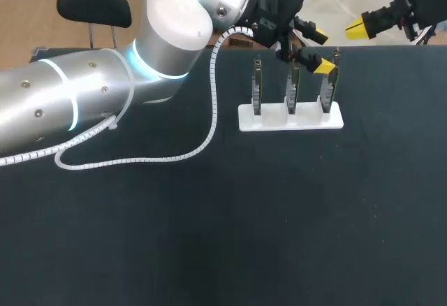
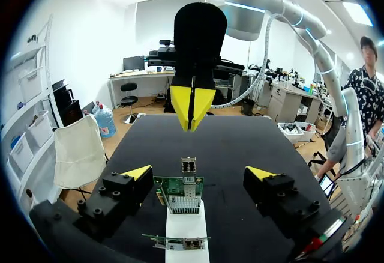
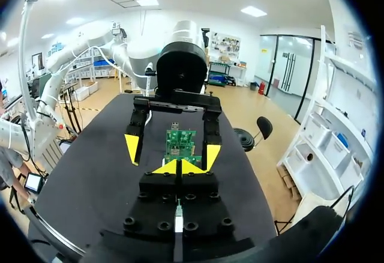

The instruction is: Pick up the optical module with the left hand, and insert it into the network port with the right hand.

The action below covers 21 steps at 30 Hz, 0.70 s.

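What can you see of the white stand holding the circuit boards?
The white stand is a long flat block, plastic by its look, lying flat on the dark table toward its far side. Three green circuit boards stand upright in it in a row, spaced apart. The open left gripper is above them, not touching the stand.

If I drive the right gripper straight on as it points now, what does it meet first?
Probably the green network card on the white stand, straight ahead of the right gripper; the gap is hard to judge.
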Available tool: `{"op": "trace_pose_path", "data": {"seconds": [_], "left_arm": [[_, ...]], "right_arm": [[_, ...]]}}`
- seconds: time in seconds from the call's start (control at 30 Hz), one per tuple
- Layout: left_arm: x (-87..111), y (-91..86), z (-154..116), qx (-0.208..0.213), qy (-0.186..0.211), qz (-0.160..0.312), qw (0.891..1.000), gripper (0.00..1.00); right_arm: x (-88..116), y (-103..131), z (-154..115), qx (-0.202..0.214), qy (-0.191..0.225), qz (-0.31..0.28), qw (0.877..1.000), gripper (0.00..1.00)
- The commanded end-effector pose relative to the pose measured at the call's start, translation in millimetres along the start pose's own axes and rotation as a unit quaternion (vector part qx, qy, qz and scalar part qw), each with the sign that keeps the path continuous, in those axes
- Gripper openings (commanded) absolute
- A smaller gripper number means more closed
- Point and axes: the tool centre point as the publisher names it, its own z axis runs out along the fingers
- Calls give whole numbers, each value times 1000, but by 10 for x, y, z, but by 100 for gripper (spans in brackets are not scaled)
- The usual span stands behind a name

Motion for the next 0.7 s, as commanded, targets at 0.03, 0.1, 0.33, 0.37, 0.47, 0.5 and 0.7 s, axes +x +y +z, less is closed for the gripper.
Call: {"op": "trace_pose_path", "data": {"seconds": [0.03,0.1,0.33,0.37,0.47,0.5,0.7], "left_arm": [[6,-15,-3,-2,0,1,1000,100],[6,-15,-3,-2,0,1,1000,100],[6,-15,-3,-2,0,1,1000,100],[6,-15,-3,-2,0,1,1000,100],[6,-15,-3,-2,0,1,1000,100],[6,-15,-3,-2,0,1,1000,100],[6,-15,-3,-2,0,1,1000,100]], "right_arm": [[24,-73,70,-11,-5,2,1000,0],[36,-64,105,-14,-4,4,1000,0],[45,-46,163,-22,-5,6,1000,0],[45,-47,164,-22,-5,6,1000,0],[52,-48,170,-24,-5,7,1000,0],[60,-44,175,-25,-4,8,1000,0],[79,-14,189,-30,-1,10,999,0]]}}
